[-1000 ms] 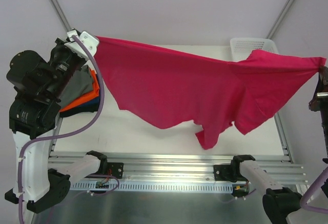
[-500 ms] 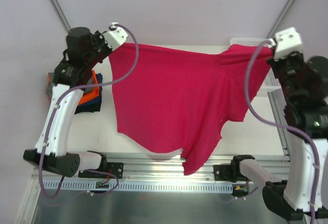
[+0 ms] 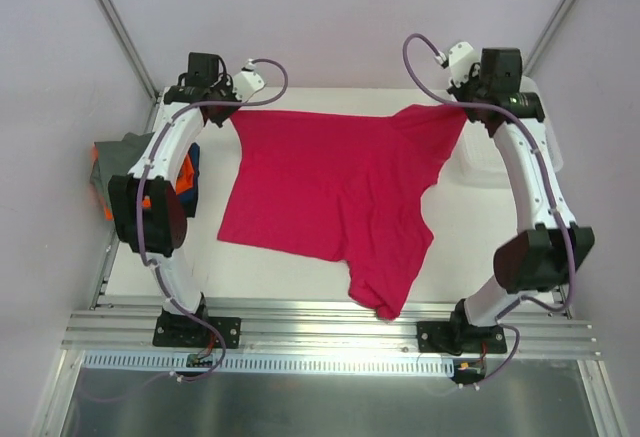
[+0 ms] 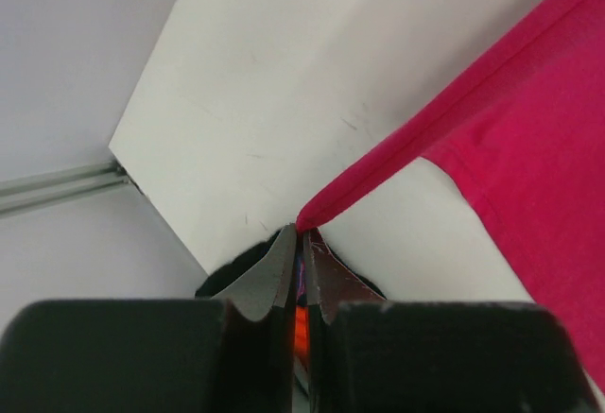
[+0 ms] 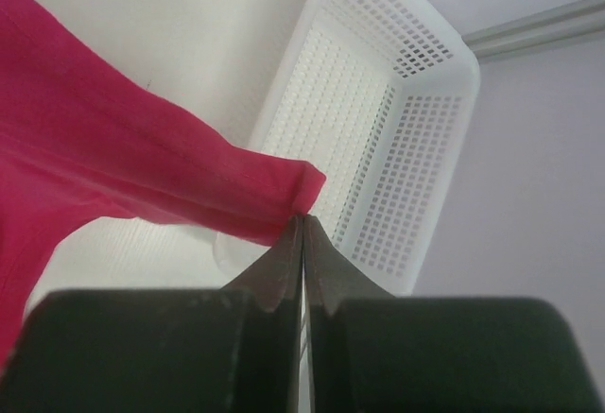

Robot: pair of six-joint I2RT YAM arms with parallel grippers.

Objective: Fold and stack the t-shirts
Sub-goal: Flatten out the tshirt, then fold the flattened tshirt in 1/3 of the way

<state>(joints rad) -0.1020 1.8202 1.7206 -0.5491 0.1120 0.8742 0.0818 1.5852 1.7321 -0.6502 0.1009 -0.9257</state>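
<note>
A magenta-pink t-shirt (image 3: 330, 187) hangs spread over the white table, its far edge held between my two grippers, its near part bunched toward the front edge. My left gripper (image 3: 232, 109) is shut on the shirt's far left corner (image 4: 326, 207) well above the table. My right gripper (image 3: 462, 107) is shut on the far right corner (image 5: 284, 191), beside the basket. Grey, orange and dark navy shirts (image 3: 125, 157) lie piled at the table's left edge, partly hidden by the left arm.
A white plastic mesh basket (image 3: 505, 162) stands at the far right, also in the right wrist view (image 5: 378, 120). The table's far left corner (image 4: 118, 139) shows in the left wrist view. Metal rails (image 3: 320, 322) run along the front edge.
Both arms have reached forward and down toward the far edge, lowering the hanging pink shirt toward the table. Both grippers stay shut on its corners.
</note>
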